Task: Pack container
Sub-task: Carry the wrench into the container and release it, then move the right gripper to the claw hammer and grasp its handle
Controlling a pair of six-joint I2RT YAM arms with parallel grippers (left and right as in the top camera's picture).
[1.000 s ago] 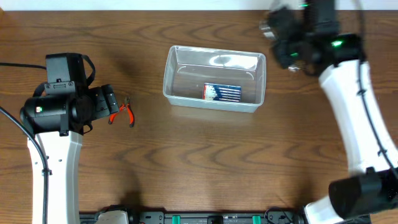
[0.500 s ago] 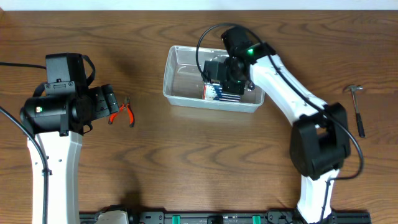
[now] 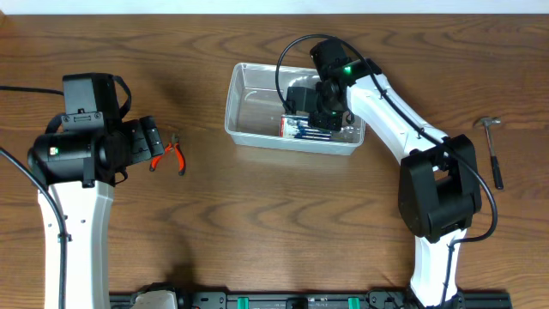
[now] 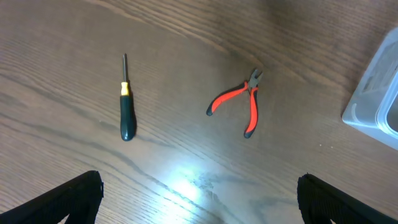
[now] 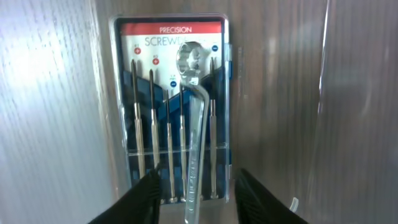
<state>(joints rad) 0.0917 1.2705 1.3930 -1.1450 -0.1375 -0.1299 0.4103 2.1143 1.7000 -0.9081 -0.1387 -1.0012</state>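
Observation:
The clear container (image 3: 230, 103) stands at the table's middle back. A blue precision screwdriver pack (image 3: 302, 130) lies flat inside it. My right gripper (image 3: 319, 110) reaches down into the container. In the right wrist view its fingers (image 5: 202, 199) are apart, with a silver ring wrench (image 5: 198, 118) between them lying over the pack (image 5: 143, 93), and a gap on each side. My left gripper (image 3: 151, 144) is open and empty above the table (image 4: 199, 199), short of the red-handled pliers (image 4: 239, 102).
A dark-handled screwdriver (image 4: 126, 106) lies left of the pliers (image 3: 176, 156). A small hammer (image 3: 492, 153) lies at the far right. The container's corner (image 4: 379, 93) shows at the right edge of the left wrist view.
My right arm has swung from the back right corner into the container and shifted slightly there. The left arm has not moved.

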